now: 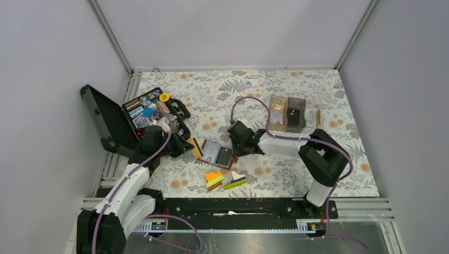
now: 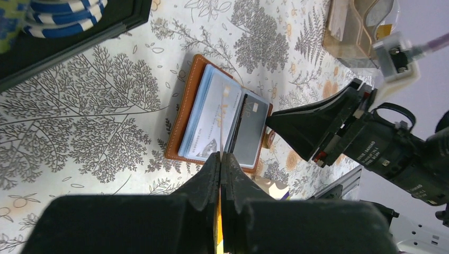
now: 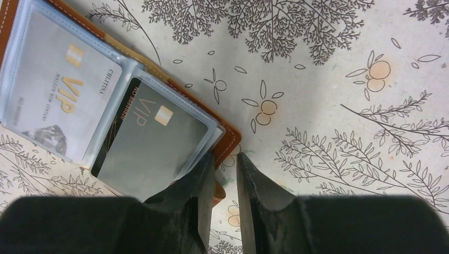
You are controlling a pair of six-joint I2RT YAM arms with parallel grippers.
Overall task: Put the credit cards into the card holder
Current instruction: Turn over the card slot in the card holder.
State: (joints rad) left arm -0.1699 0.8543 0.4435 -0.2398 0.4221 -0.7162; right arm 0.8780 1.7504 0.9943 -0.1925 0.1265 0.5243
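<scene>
The brown leather card holder lies open mid-table, also in the left wrist view and the right wrist view. Its clear sleeves hold a grey VIP card and a dark VIP card. My left gripper is shut on a thin tan-yellow card, edge-on between the fingers, just left of the holder. My right gripper is narrowly open at the holder's right edge. Its left finger lies over the sleeve corner, with the snap tab below the gap.
An open black tool case with small parts stands at the left. A clear and brown compartment box stands at the back right. Orange, green and purple blocks lie in front of the holder. The aluminium rail runs along the near edge.
</scene>
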